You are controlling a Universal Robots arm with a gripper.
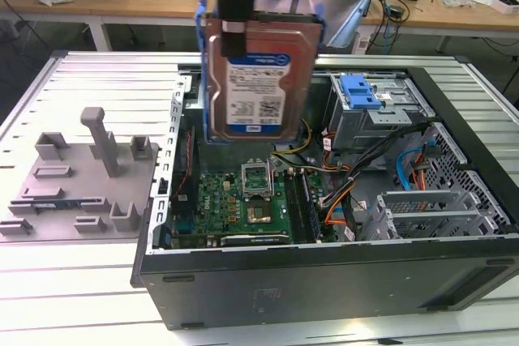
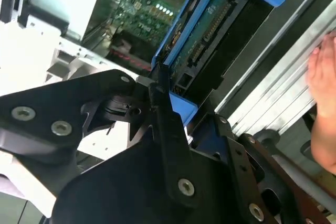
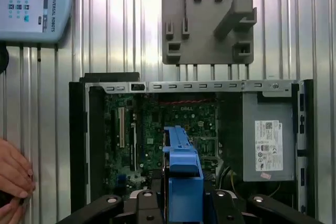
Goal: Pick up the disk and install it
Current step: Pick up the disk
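The disk (image 1: 259, 79), a silver hard drive with a white-and-blue label in a bright blue carrier frame, hangs upright above the open computer case (image 1: 324, 281). My gripper (image 1: 235, 34) is shut on its upper edge, a black finger running down over its face. In the second wrist view the black fingers (image 2: 160, 103) clamp the blue frame of the disk (image 2: 210, 30). In the first wrist view the disk's blue edge (image 3: 181, 169) sits between the fingers, over the motherboard (image 3: 157, 129).
A grey fixture plate (image 1: 73, 192) with upright posts lies on the table at the exterior view's left of the case. A blue latch piece (image 1: 359, 91) sits on the drive bay. A person's hand (image 3: 13, 177) rests by the case, near a teach pendant (image 3: 34, 3).
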